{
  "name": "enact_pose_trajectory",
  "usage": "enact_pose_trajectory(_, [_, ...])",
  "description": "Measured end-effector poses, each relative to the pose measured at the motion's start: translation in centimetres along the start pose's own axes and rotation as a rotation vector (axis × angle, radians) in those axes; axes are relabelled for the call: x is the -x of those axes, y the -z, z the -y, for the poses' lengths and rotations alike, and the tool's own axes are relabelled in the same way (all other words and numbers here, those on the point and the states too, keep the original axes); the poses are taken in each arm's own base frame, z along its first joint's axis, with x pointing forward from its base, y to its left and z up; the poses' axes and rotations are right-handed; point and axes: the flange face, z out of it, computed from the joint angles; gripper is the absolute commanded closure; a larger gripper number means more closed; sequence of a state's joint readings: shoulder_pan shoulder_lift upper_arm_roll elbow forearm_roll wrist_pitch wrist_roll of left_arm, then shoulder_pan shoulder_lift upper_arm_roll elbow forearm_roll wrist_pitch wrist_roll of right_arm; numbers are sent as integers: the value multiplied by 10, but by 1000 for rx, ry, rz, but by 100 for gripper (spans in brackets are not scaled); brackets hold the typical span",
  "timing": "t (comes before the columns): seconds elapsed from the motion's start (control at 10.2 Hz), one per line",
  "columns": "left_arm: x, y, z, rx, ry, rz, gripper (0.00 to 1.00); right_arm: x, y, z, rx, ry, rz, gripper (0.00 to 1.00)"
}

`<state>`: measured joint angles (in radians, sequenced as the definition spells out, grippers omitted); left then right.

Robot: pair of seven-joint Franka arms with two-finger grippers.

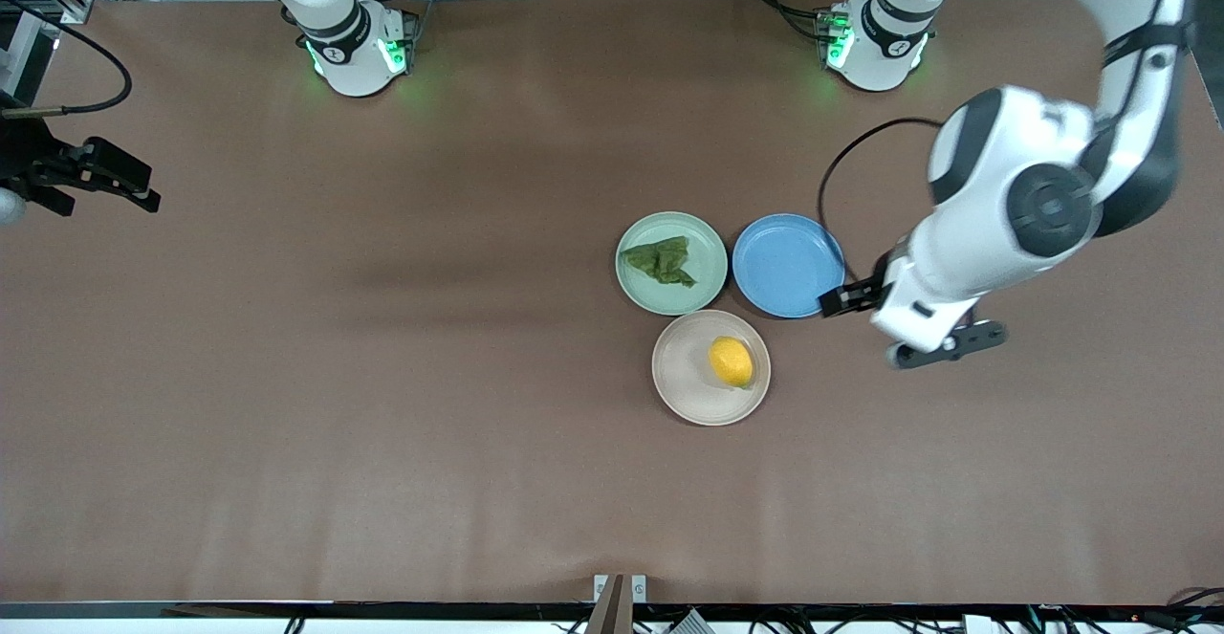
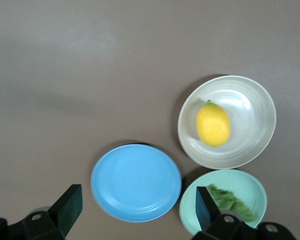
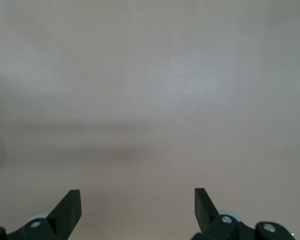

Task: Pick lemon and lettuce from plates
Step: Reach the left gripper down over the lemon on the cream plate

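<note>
Brown table (image 1: pixel 382 376) beneath two white arms. Left gripper (image 2: pixel 135 212), fingers spread and empty, hangs over the table beside the round blue plate (image 1: pixel 788 264), at the left arm's end of the plate cluster. Past the blue plate from it lie the pale mint green plate (image 1: pixel 712 242) carrying the wrinkly dark green lettuce (image 1: pixel 662 260) and the beige-cream plate (image 1: pixel 684 371) carrying the oval yellow lemon (image 1: pixel 731 361). Right gripper (image 3: pixel 137 210), spread and empty, waits over bare table at the right arm's end, well apart from the plates.
</note>
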<state>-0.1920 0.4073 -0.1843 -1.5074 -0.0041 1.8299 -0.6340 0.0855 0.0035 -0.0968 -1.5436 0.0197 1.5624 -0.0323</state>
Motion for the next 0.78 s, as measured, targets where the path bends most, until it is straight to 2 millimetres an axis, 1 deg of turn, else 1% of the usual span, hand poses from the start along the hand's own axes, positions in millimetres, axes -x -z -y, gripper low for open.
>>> enact_pose_trajectory(0.1, [0, -18, -16, 10, 22, -6, 0, 0, 0, 0, 0, 0, 0, 0])
enact_pose_trajectory(0.2, [-3, -33, -27, 22, 38, -14, 0, 0, 0, 0, 0, 0, 0, 0])
enact_pose_trajectory(0.49, [-12, -70, -44, 50, 57, -31, 0, 1, 0, 0, 0, -1, 0, 0])
enact_pose_trajectory(0.78, [-14, -117, -61, 59, 49, -27, 0, 1, 1, 0, 0, 0, 0, 0])
